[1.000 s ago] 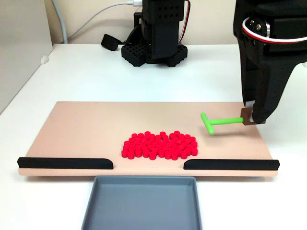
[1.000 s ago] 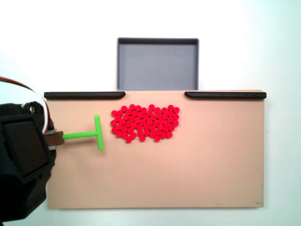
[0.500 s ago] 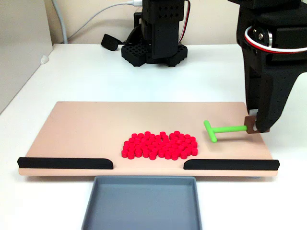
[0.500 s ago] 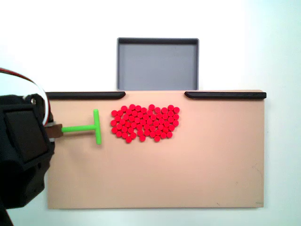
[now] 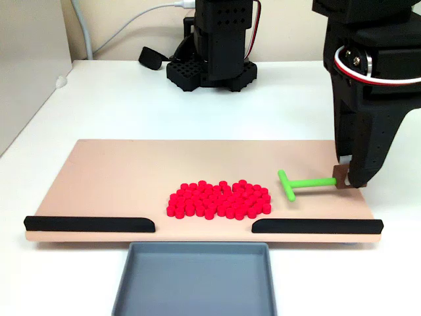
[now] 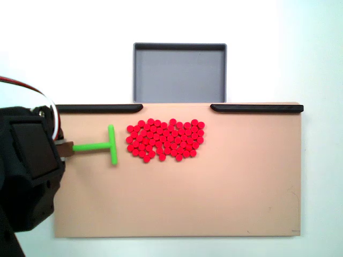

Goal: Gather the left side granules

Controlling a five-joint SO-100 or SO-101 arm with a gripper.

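Observation:
The granules [image 5: 219,199] [image 6: 165,140] are tiny red cylinders packed in one flat patch on the tan board [image 5: 118,171] [image 6: 214,203], close to the gap between the two black rails. A green T-shaped stick [image 5: 299,182] [image 6: 102,145] lies just off the patch, its crossbar facing the granules with a small gap between them. My gripper [image 5: 345,182] [image 6: 65,150] is shut on the stick's far end, near the board's right edge in one fixed view and its left edge in the other.
A grey tray [image 5: 194,280] [image 6: 179,72] sits off the board just past the gap between the black rails [image 5: 89,224] [image 5: 317,226]. The arm's black base [image 5: 214,46] stands at the back of the white table with a cable beside it.
The gripper and green stick shifted slightly toward the rail side of the board and are still moving slowly. The crossbar stays short of the granules, which have not moved.

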